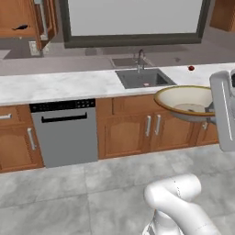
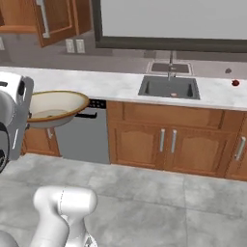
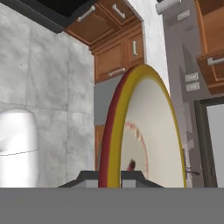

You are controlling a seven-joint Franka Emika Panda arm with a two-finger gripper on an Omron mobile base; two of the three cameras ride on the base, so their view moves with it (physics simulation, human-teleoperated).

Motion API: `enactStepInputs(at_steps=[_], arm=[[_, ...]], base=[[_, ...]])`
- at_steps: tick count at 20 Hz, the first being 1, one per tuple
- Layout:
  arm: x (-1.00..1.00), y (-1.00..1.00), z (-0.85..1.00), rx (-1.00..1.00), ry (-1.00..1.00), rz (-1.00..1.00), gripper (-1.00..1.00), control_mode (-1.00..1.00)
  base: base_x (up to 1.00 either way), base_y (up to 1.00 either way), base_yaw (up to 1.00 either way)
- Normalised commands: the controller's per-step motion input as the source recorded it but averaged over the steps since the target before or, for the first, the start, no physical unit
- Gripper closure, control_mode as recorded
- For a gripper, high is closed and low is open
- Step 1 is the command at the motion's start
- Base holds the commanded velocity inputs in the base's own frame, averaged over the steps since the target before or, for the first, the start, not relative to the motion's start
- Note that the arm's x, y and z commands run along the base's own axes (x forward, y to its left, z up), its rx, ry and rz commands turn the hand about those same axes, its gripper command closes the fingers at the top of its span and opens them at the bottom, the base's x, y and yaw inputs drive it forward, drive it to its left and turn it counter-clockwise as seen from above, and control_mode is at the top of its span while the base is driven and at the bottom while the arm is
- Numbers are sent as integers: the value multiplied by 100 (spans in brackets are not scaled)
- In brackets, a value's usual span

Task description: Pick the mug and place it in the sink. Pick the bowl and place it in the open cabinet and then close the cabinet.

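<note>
the end effector (image 3: 111, 177) is pinching the rim of the bowl (image 1: 186, 102), jaws nearly shut on it, and is carrying it in the air in front of the lower cabinets, off the table (image 1: 59, 85). in the hand view the bowl is sitting edge-on w/ its cream inside facing right. the bowl is riding roughly level in both base views, approx at table height.

the sink (image 1: 143, 79) is showing a small red spot by the drain; prob the mug (image 1: 146, 84), though it's too small to be sure. so the mug half is looking done. a tiny red fruit-like item (image 1: 191, 68) is lying on the table right of the sink, not part of the job.

the wall cabinet (image 2: 57, 19) is standing open up at the left, its door w/ the grey bar handle swung outward. the bowl is well below it and apart from it.

left to do: lifting the bowl up onto the cabinet shelf, letting go, then swinging the door closed.
</note>
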Motion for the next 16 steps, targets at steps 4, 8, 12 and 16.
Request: enactStepInputs(at_steps=[4, 8, 12, 16], arm=[[0, 0, 0, 0, 0, 0, 100, 100], [0, 0, 0, 0, 0, 0, 100, 100], [0, 0, 0, 0, 0, 0, 100, 100], [0, 0, 0, 0, 0, 0, 100, 100]], base=[[7, 100, -2], [31, 100, -9], [36, 100, -11], [32, 100, -10]])
